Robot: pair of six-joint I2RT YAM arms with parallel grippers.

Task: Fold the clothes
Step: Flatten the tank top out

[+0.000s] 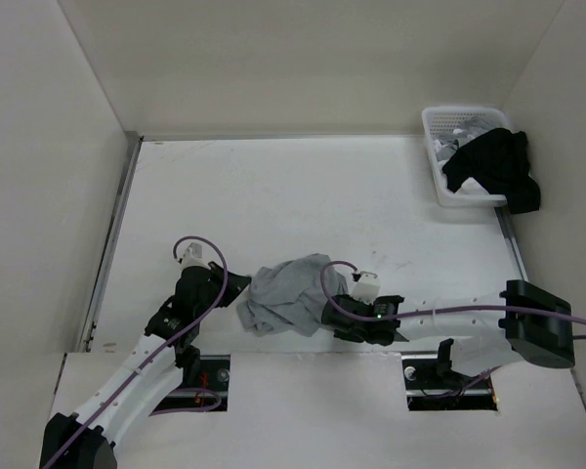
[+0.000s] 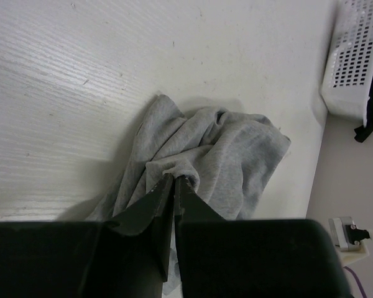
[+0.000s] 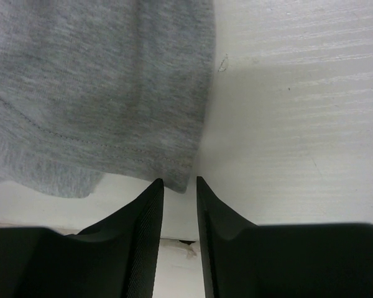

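The grey tank top lies in a crumpled heap on the white table, down near the front edge at about 6 o'clock, between the two arms. It is bunched and creased. From overhead one rounded lump rises toward the heap's 1 o'clock and a flatter spread runs toward its 7 o'clock.

The left gripper sits at the heap's 9 o'clock side. Its black fingers are pressed together on a raised fold of the grey knit. The cloth puckers right at the tips and hangs away on both sides, so this one is clamped on the tank top.

The right gripper is low at the heap's 4 o'clock edge. Its two fingers stand a little apart, with a narrow strip of bare table showing between them. A stitched hem runs across the wrist view, and its corner reaches the mouth of that gap. I cannot see that the cloth is pinched there.

Away in the far right corner, at about 1 o'clock on the table, stands a white perforated basket. A black garment is draped over its right rim and spills out, well apart from the tank top.
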